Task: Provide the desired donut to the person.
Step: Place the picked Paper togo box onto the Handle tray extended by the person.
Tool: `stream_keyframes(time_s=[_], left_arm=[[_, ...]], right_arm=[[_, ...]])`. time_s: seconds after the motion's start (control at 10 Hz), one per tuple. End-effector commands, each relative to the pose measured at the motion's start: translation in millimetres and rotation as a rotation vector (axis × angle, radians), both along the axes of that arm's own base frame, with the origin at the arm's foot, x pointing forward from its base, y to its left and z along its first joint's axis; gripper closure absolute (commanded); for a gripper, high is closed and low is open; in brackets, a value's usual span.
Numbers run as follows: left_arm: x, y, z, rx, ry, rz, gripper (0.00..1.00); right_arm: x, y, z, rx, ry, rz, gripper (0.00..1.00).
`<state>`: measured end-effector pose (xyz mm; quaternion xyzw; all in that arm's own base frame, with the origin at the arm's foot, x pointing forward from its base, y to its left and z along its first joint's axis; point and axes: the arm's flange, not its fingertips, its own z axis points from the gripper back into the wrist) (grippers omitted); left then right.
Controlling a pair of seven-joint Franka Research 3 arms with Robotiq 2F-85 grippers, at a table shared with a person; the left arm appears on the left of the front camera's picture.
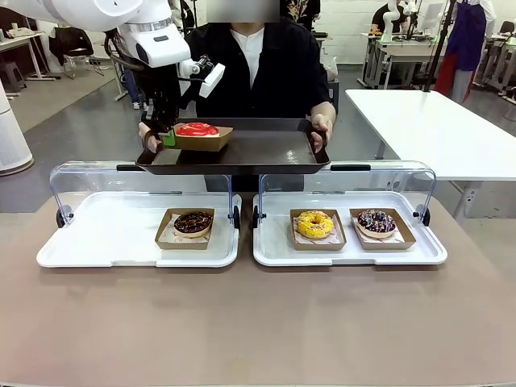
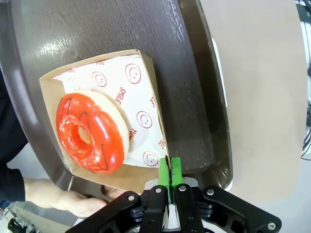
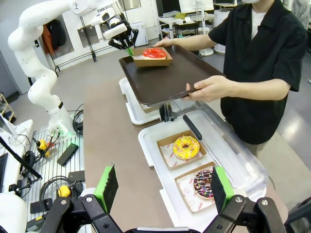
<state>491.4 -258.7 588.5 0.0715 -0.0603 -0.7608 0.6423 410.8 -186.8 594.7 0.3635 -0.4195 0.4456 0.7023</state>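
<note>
My left pincer (image 2: 169, 172) is pressed narrow, its green pads (image 2: 176, 167) clamped on the near corner of the brown cardboard box (image 2: 156, 104) lined with white smiley-print paper. The red-glazed ring donut (image 2: 92, 133) sits in that box just ahead of the fingertips and a little off to one side, not touching them. The box is held just above the dark brown plastic serving tray (image 2: 121, 29) directly under the pincer. The person's hand (image 2: 73, 196) grips the tray's rim close beside the pincer.

My right pincer (image 3: 163, 187) stands wide with nothing between its fingers (image 3: 108, 187). Below and just ahead of it, a yellow-iced donut (image 3: 186, 147) and a dark sprinkled donut (image 3: 203, 183) lie in their own cardboard boxes on a white tray (image 3: 148, 141). Farther ahead, the person in the black top (image 3: 265, 53) holds the serving tray up over the table.
</note>
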Motion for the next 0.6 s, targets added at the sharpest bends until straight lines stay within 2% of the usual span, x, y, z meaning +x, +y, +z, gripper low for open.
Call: stream_keyframes(time_s=[0.0, 0.3, 0.4, 0.5], left_arm=[[11.7, 4.7, -5.0, -0.023, 0.021, -0.010, 0.99], [18.4, 5.3, -10.3, -0.034, 0.052, -0.005, 0.99], [19.4, 5.0, -10.6, -0.036, 0.056, -0.013, 0.87], [19.0, 5.2, -11.5, -0.043, 0.062, -0.023, 0.39]], right_arm=[[-0.5, 0.5, -0.4, 0.007, -0.006, 0.000, 0.00], [-0.5, 0.5, -0.4, 0.007, -0.006, 0.000, 0.00], [-0.5, 0.5, -0.4, 0.007, -0.006, 0.000, 0.00], [-0.5, 0.5, -0.4, 0.007, -0.006, 0.000, 0.00]])
